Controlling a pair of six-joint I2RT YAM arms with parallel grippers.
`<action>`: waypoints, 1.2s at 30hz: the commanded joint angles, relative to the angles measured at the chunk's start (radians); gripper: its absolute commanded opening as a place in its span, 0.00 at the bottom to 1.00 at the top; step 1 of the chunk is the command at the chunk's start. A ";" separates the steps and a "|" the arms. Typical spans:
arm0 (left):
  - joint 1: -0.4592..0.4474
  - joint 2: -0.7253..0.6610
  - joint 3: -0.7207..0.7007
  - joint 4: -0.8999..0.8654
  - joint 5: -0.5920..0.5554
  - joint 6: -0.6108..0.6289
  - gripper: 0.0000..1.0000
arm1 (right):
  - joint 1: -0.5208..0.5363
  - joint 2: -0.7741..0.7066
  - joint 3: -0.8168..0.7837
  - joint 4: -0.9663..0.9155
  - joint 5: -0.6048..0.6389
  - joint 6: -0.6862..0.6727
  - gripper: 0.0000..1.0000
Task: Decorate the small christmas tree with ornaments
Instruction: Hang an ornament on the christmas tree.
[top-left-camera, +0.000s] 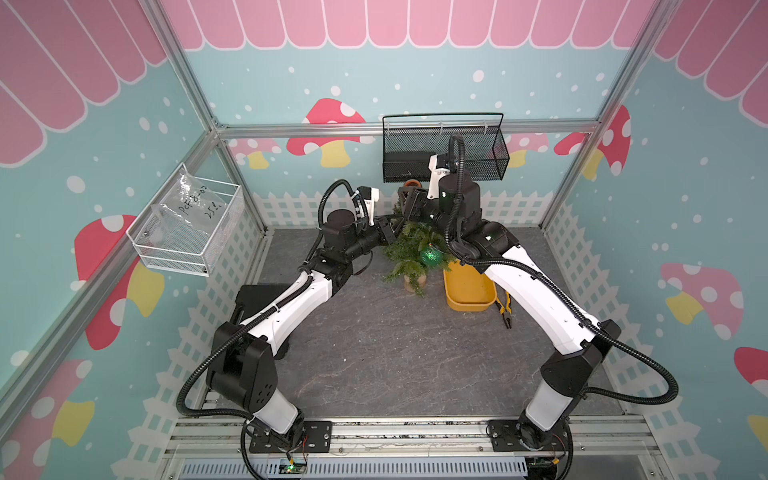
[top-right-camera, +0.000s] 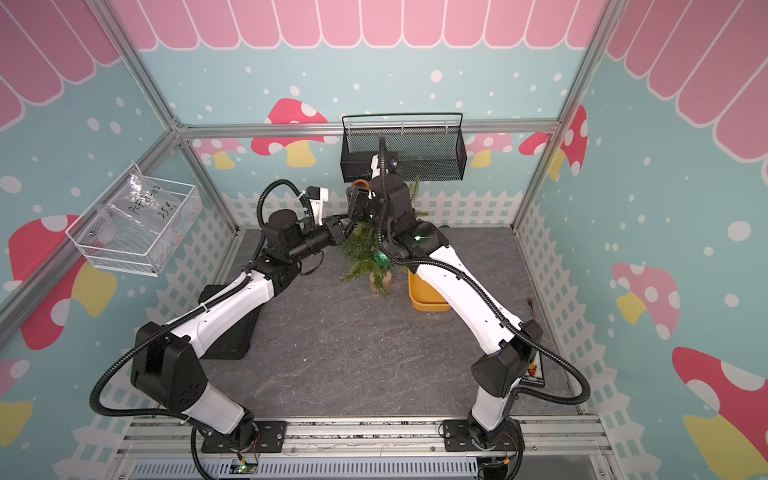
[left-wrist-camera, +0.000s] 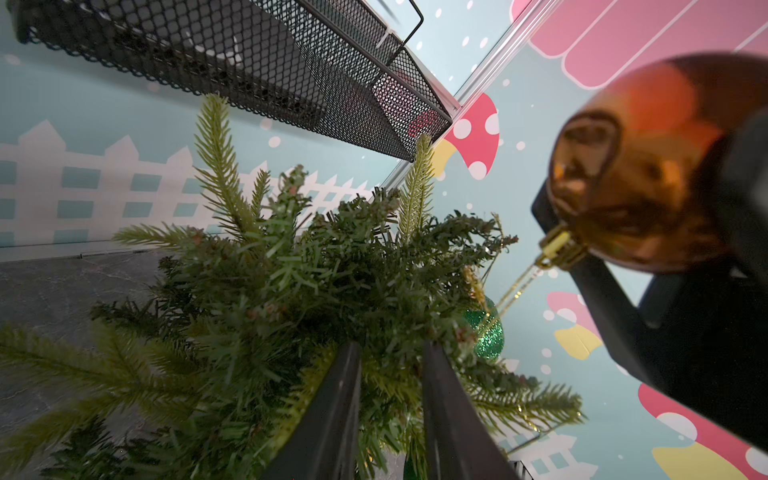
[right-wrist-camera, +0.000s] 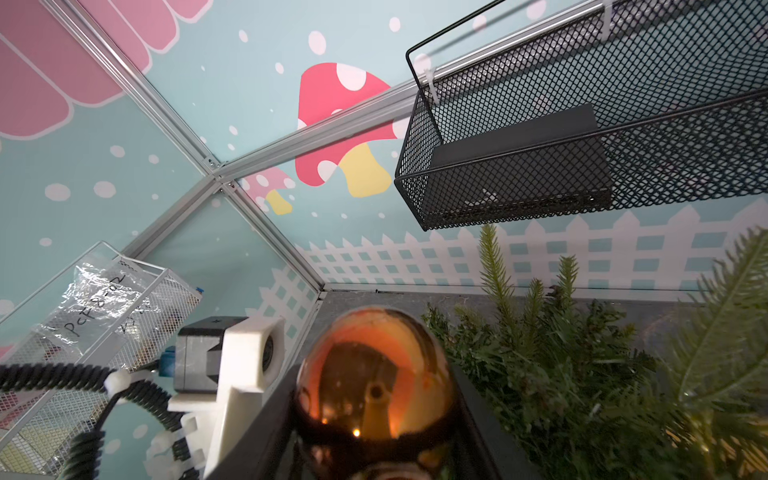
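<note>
Beside tree (top-left-camera: 409, 249), right gripper (right-wrist-camera: 372, 395) clamps copper bauble (left-wrist-camera: 648, 166)

place: robot test cell | evidence: aluminium frame (top-left-camera: 257, 133), mushroom-print walls (top-left-camera: 328, 112)

1. The left arm (top-left-camera: 286, 293) stretches forward and inward, forearm nearly level. The left gripper (left-wrist-camera: 390, 374) has its jaws narrowly apart among the tree (left-wrist-camera: 270, 291) needles; whether it pinches them is unclear.
2. The right arm (top-left-camera: 523, 276) stretches forward, wrist turned inward. The right gripper (right-wrist-camera: 372, 399) is clamped on the copper bauble (right-wrist-camera: 374, 365).
</note>
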 joint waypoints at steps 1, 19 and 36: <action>0.009 -0.013 0.014 -0.005 -0.009 0.007 0.29 | -0.007 0.025 0.027 -0.013 0.010 -0.006 0.48; 0.010 -0.050 -0.031 0.010 -0.024 -0.007 0.29 | -0.008 -0.048 0.028 -0.040 0.029 -0.024 0.47; 0.042 -0.109 -0.099 0.036 -0.042 -0.021 0.29 | -0.008 -0.025 -0.016 -0.022 -0.061 -0.011 0.46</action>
